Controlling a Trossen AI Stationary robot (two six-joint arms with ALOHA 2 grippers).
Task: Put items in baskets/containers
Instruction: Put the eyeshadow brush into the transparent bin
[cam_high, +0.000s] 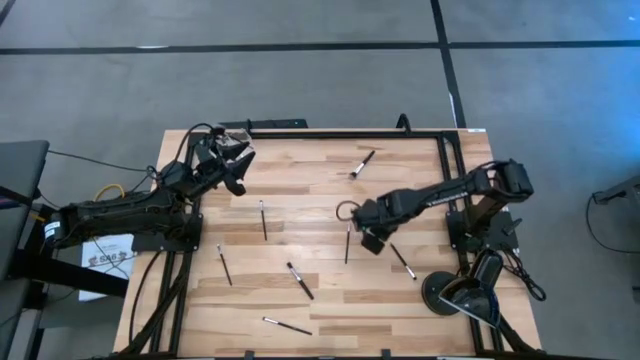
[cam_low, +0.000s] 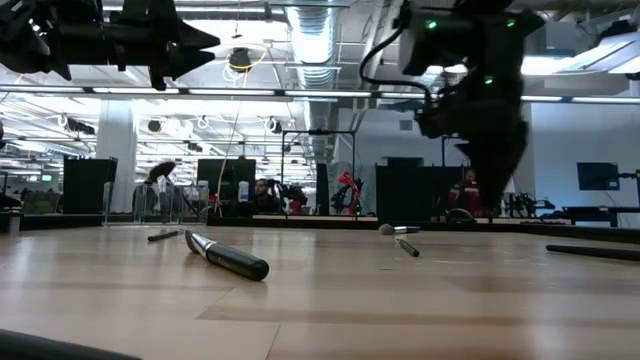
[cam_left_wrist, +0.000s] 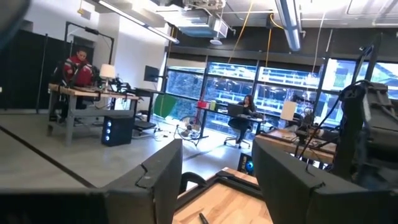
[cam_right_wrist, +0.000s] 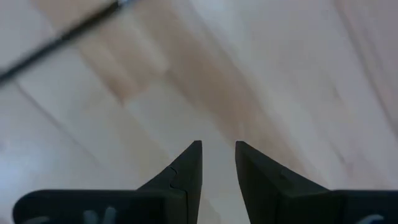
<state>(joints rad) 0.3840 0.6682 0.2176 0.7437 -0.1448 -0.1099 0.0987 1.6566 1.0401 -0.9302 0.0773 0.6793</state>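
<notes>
Several slim dark-handled brushes lie flat on the wooden table, among them one (cam_high: 363, 163) at the far middle, one (cam_high: 347, 243) and one (cam_high: 403, 261) near my right gripper, and a thicker one (cam_low: 228, 257). The clear cup (cam_high: 240, 143) seems to stand at the far left of the table. My left gripper (cam_high: 232, 165) hovers high beside it, fingers (cam_left_wrist: 158, 180) partly open with nothing seen between them. My right gripper (cam_high: 370, 238) points down over the table between two brushes; a narrow gap shows between its fingertips (cam_right_wrist: 217, 152), and nothing is in it.
A round black lamp base (cam_high: 445, 293) stands at the near right corner. A black frame (cam_high: 300, 128) runs along the table's far edge and right side. More brushes (cam_high: 264, 220) (cam_high: 224, 265) (cam_high: 287, 325) lie across the left and near parts of the table.
</notes>
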